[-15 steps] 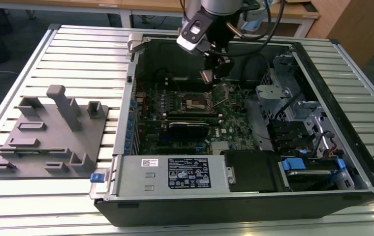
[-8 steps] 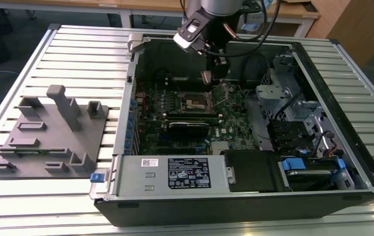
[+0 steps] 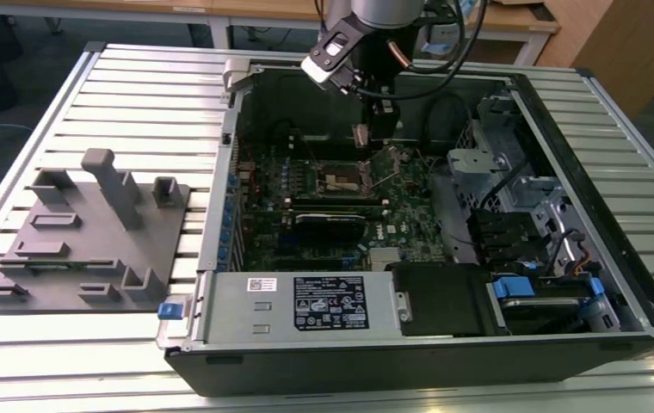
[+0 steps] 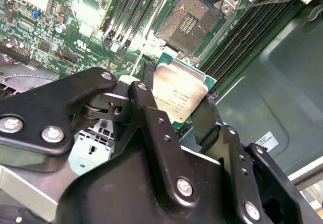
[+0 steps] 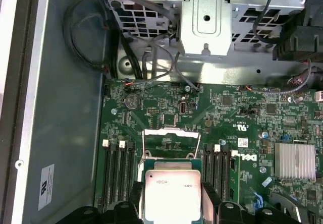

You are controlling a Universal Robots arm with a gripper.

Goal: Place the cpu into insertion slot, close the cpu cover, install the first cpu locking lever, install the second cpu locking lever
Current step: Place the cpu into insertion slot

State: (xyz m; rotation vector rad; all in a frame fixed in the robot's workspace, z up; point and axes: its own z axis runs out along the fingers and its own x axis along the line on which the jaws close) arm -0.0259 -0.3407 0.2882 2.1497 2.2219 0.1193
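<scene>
My gripper (image 3: 365, 136) is shut on the cpu (image 4: 179, 93), a small square chip with a dull silver top and green edge, pinched between two black fingers (image 4: 146, 90). In the exterior view it hangs inside the open computer case, a little above and behind the insertion slot (image 3: 344, 177) on the green motherboard (image 3: 304, 241). The second wrist view shows the insertion slot (image 4: 189, 19) uncovered, with a dark pin field and a metal rim, apart from the chip. In the first wrist view the cpu (image 5: 171, 193) covers the socket, and the cpu cover (image 5: 170, 142) stands raised just beyond it.
A thin wire lever (image 4: 272, 2) sticks out beside the socket. Black memory slots (image 5: 118, 176) flank it. A metal drive cage (image 5: 207, 17) and cables (image 5: 86, 32) crowd the case's right side. The power-supply box (image 3: 304, 305) fills the front. A grey fixture plate (image 3: 86, 232) lies at the exterior view's left.
</scene>
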